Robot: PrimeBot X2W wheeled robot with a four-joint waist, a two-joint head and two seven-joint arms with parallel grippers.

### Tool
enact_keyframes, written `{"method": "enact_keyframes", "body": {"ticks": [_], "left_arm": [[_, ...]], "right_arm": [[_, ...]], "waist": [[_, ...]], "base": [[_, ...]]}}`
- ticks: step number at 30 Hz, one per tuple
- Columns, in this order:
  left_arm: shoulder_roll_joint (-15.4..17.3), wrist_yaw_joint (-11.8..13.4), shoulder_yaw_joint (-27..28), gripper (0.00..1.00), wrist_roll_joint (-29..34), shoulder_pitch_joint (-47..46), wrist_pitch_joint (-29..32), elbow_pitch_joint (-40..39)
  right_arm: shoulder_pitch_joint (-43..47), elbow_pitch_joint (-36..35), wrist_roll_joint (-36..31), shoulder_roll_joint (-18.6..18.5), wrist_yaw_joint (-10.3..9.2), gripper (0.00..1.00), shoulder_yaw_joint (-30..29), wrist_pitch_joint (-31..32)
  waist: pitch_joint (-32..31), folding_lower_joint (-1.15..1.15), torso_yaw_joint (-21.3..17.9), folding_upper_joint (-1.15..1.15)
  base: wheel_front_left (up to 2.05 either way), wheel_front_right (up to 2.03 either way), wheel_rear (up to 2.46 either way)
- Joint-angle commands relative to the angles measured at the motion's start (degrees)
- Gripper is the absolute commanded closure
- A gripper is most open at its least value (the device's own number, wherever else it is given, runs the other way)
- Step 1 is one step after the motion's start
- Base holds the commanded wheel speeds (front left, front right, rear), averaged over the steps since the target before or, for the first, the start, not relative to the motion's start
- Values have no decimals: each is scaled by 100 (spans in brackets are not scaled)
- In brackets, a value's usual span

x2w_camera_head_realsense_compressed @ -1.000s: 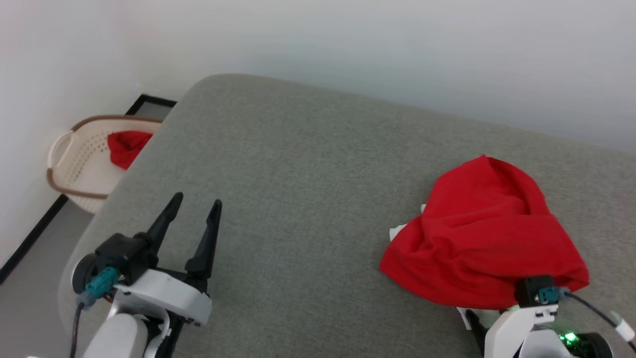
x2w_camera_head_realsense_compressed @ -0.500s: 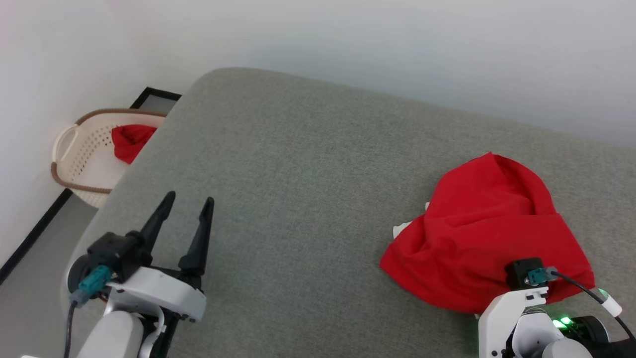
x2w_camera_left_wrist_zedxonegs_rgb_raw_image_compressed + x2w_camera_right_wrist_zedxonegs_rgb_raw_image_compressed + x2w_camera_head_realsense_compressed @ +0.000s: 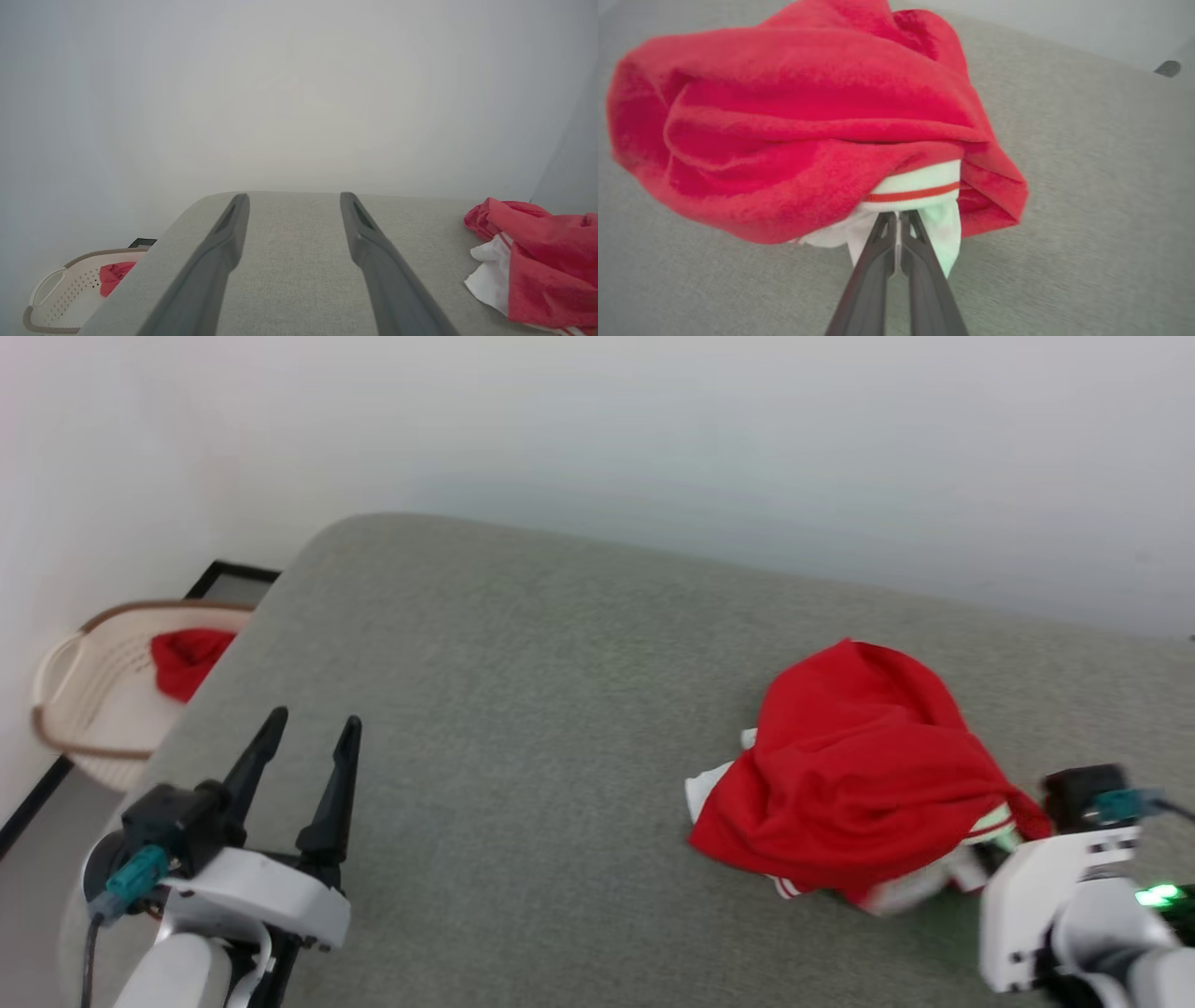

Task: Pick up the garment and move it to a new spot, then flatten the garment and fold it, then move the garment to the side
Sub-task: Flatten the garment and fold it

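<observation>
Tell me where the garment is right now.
The garment lies bunched on the right side of the grey cushion in the head view, its white edge pinched in the right gripper.

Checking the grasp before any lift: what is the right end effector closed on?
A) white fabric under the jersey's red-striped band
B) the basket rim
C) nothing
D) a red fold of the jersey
A: in the right wrist view the right end effector is shut on white fabric of the jersey.

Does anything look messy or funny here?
Yes: the garment lies in a crumpled heap on the grey surface, not flat, with white trim poking out underneath. The right gripper is shut on that white edge.
</observation>
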Motion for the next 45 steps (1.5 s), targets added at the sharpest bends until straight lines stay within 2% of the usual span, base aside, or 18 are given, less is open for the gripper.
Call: {"method": "enact_keyframes", "body": {"ticks": [1,8,16,20,25,30,31,34,39,45], "left_arm": [[25,28,16,0,-27,75,-1,-31],[86,90,54,0,-80,272,22,-208],[54,131,-17,0,-91,345,37,-305],[66,130,-49,0,-101,325,40,-327],[88,123,-85,0,-116,271,66,-339],[77,122,-118,0,-165,214,103,-325],[76,122,-122,0,-159,201,102,-322],[71,92,-175,0,-201,158,166,-329],[133,45,-243,0,-262,-34,337,-399],[226,-6,-370,0,-407,-282,711,-539]], "right_arm": [[61,-51,18,-49,-1,100,-61,32],[84,-524,-30,-439,-1,100,-597,296],[174,-431,-125,-766,-2,100,-1372,261],[276,-192,-217,-909,-2,100,-1813,112],[301,317,-307,-902,-2,100,-2310,-128],[199,966,-421,-866,-3,100,-2494,-480],[138,1117,-403,-814,-3,95,-2526,-540],[9,1418,-431,-778,-3,0,-2490,-709],[-170,1526,-397,-688,-3,0,-2405,-924],[-222,1110,-237,-512,-3,0,-2167,-1076]], "waist": [[-164,0,-189,0],[-258,0,-513,0],[-266,0,-713,0],[-227,0,-749,0],[-144,0,-772,0],[-39,0,-784,0],[-24,0,-792,0],[20,0,-810,0],[68,0,-864,0],[92,0,-1016,0]], "base": [[0,0,0],[0,0,0],[0,0,0],[0,0,0],[0,0,0],[0,0,0],[0,0,0],[0,0,0],[0,0,0],[0,0,0]]}}
